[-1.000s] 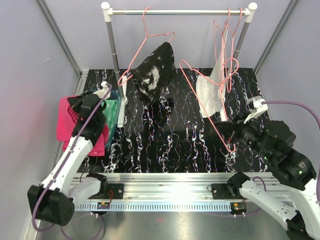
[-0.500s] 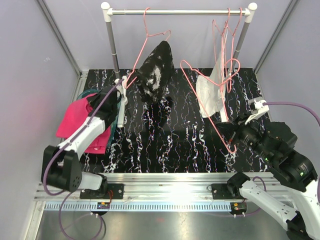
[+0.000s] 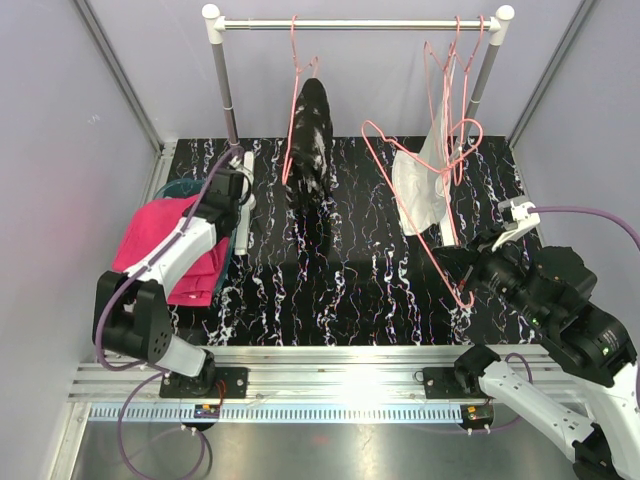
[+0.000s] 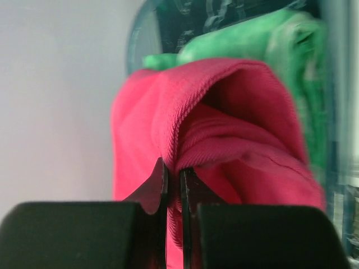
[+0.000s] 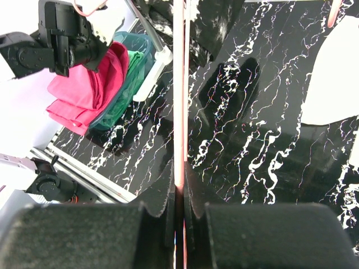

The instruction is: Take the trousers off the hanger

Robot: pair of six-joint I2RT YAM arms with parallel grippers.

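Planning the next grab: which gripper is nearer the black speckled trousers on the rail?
Left. The left gripper, shut on the pink trousers, sits left of the black speckled trousers; the right gripper, clamping a pink hanger, is farther to the right.

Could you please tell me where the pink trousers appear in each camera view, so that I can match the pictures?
Top external: the pink trousers sit at the far left, at mid-height.
Left wrist: the pink trousers fill the centre of the picture.
Right wrist: the pink trousers are in the upper left.
Shared landmark: the left gripper, shut on a fold of the cloth.
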